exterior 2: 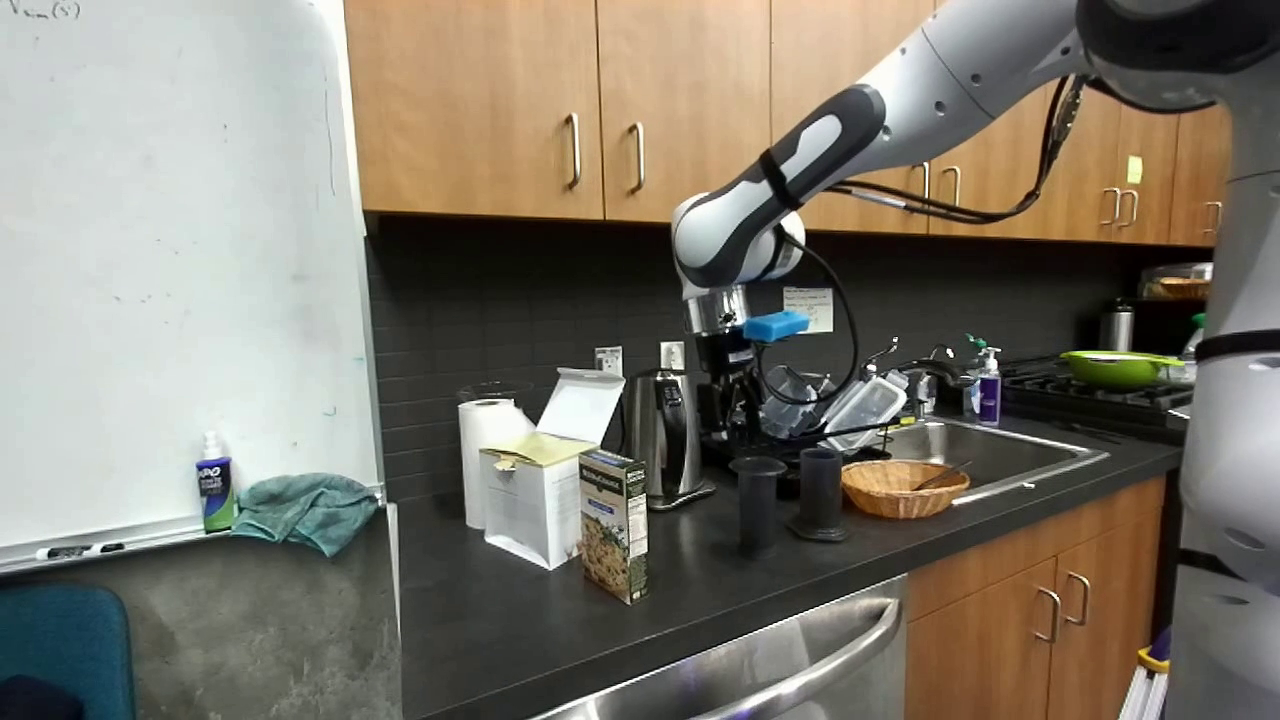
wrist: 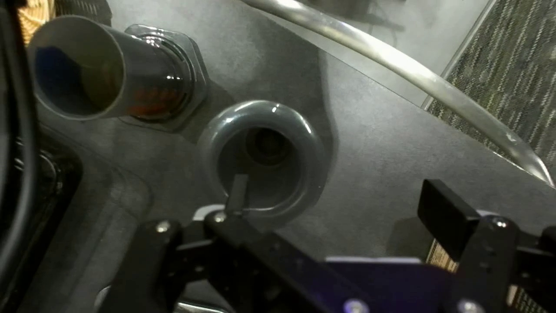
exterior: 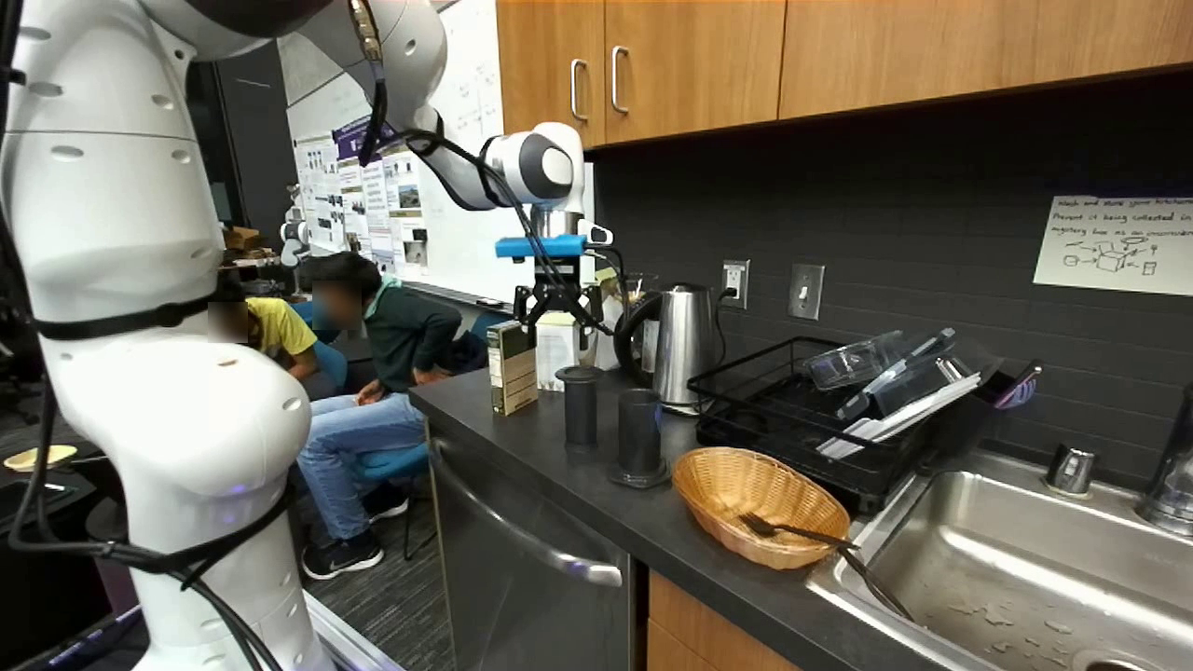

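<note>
My gripper is open and empty above the counter, pointing down; it also shows in an exterior view and in the wrist view. Nearest in the wrist view is a dark grey plunger with a flared round rim, upright below the left finger. It stands on the counter in both exterior views. Beside it stands a dark hollow cylinder on a wide base. A food box stands upright nearby; the right finger partly hides it in the wrist view.
An open white box, a paper towel roll and a steel kettle stand behind. A wicker basket with a fork, a black dish rack and a sink lie along the counter. Cabinets hang above.
</note>
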Robot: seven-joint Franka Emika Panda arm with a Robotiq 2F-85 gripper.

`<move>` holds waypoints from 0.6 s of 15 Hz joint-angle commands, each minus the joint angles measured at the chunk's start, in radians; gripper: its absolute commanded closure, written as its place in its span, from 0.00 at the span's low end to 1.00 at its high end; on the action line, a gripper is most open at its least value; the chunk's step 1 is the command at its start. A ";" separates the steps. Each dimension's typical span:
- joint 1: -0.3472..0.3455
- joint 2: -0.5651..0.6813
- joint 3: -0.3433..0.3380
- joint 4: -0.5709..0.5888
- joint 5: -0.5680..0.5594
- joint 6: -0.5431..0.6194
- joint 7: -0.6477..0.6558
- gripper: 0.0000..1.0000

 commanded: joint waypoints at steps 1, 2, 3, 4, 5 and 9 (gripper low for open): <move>0.000 0.027 0.005 0.020 0.021 0.010 -0.030 0.00; 0.000 0.031 0.005 0.019 0.022 0.012 -0.036 0.00; 0.000 0.035 0.005 0.020 0.025 0.011 -0.038 0.00; 0.000 0.039 0.005 0.020 0.033 0.013 -0.049 0.00; 0.000 0.043 0.006 0.021 0.036 0.013 -0.052 0.00; -0.001 0.065 0.008 0.031 0.051 0.015 -0.068 0.00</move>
